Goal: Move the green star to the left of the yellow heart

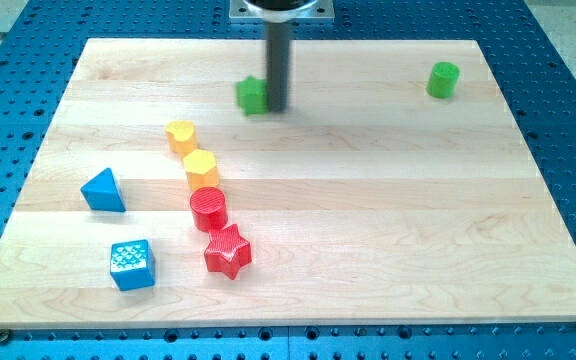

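The green star [251,95] lies near the view's top, left of centre, partly hidden by my rod. My tip [276,108] rests on the board right against the star's right side. The yellow heart [180,136] lies below and to the left of the star, a short gap away.
A yellow hexagon [201,168], a red cylinder [208,209] and a red star [228,251] run in a line below the heart. A blue triangle [103,190] and a blue cube [132,265] lie at the left. A green cylinder [443,80] sits at the top right.
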Robot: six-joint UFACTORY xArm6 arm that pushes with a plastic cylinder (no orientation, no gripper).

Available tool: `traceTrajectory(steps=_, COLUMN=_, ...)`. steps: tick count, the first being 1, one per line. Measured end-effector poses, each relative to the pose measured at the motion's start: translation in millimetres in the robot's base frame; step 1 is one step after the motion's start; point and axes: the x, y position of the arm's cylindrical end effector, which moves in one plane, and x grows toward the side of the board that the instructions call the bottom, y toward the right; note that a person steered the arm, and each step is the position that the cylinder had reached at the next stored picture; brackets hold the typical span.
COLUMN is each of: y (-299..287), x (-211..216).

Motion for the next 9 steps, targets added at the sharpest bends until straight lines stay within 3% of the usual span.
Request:
traceTrajectory(steps=1, y=-36.9, x=6.2)
traceTrajectory(steps=4, y=-5.2, x=6.2)
traceTrajectory(steps=5, y=17.0, x=-29.3)
traceTrajectory(steps=6, y=-23.0, x=-31.1)
traceTrajectory(steps=7, y=-91.2, x=-1.3)
traceTrajectory(steps=9, y=-139.4, x=-7.2)
